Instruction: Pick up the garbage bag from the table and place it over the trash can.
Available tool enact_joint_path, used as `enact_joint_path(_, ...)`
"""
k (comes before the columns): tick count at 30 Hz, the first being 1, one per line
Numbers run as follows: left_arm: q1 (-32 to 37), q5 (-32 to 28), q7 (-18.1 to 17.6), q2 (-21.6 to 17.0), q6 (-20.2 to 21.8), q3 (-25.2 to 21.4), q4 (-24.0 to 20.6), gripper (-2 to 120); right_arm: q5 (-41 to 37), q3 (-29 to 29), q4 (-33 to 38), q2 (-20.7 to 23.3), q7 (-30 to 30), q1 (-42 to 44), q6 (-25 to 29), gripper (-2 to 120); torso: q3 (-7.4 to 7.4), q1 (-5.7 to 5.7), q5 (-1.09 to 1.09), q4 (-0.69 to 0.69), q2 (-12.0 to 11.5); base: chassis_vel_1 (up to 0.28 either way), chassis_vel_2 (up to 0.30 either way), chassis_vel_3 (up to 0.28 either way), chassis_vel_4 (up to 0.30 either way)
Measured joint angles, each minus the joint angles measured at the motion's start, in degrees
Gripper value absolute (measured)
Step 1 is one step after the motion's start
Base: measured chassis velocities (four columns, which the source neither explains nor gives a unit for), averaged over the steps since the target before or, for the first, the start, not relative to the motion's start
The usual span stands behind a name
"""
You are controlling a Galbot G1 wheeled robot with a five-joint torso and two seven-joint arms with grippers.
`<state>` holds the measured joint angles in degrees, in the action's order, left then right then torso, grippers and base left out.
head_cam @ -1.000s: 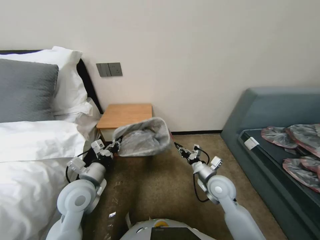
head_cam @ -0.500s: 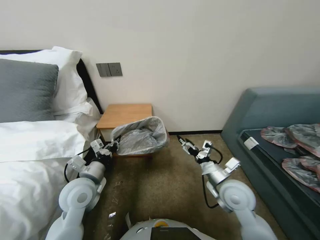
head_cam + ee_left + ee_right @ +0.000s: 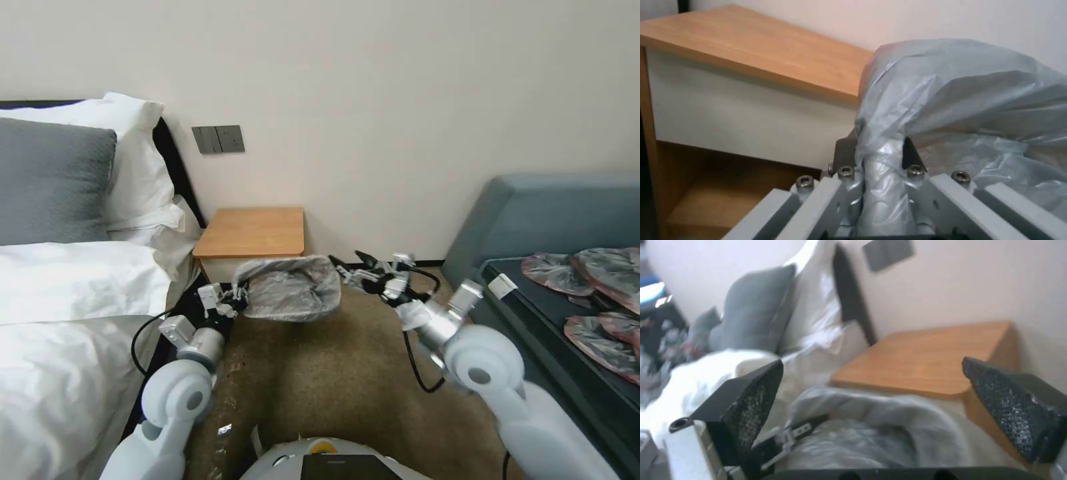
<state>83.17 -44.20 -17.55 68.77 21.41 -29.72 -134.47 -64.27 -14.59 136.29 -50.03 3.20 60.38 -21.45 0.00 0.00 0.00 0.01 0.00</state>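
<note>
The garbage bag (image 3: 291,291) hung in front of the table (image 3: 252,231), just below the level of its orange-brown top, its grey wrinkled plastic spread open into a wide mouth. The left gripper (image 3: 235,298) sat at the bag's edge on the side nearer the bed (image 3: 73,313), in front of the table's lower shelf, and its jaws were pressed together on a bunched fold of the plastic; in the left wrist view the pinched strip of garbage bag (image 3: 889,173) ran straight down between the two metal fingers (image 3: 842,186), with the table (image 3: 764,63) close behind. The right gripper (image 3: 348,270) hovered at the bag's opposite edge, off the table's front corner that lies away from the bed, with its fingers spread wide and nothing between them. In the right wrist view the two dark textured pads (image 3: 756,400) stood far apart, framing the garbage bag (image 3: 889,426) and the table (image 3: 929,356) beyond; that view was blurred, so whether a pad touched the plastic could not be told. No trash can could be made out beneath the bag, only carpet.
</note>
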Motion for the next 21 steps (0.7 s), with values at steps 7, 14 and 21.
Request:
enact_joint_path(7,-0.1,2.8,1.0,-0.4,-0.1,1.3,0.2,3,7.8,13.1,-3.7,2.5,-2.0,-11.5,-1.6,97,0.00,0.00,0.00,-0.02,0.0,0.000,0.000,0.000,0.000)
enact_joint_path(14,0.4,3.8,0.9,-0.2,1.9,1.4,-0.2,3,13.3,24.0,-6.7,3.4,-4.2,-22.6,-3.7,73,0.00,0.00,0.00,0.00,0.0,0.000,0.000,0.000,0.000)
enact_joint_path(21,0.3,4.4,0.8,-0.1,3.2,1.4,-0.5,3,15.9,35.1,-9.4,4.3,-5.5,-32.7,-5.6,47,0.00,0.00,0.00,-0.01,0.0,0.000,0.000,0.000,0.000)
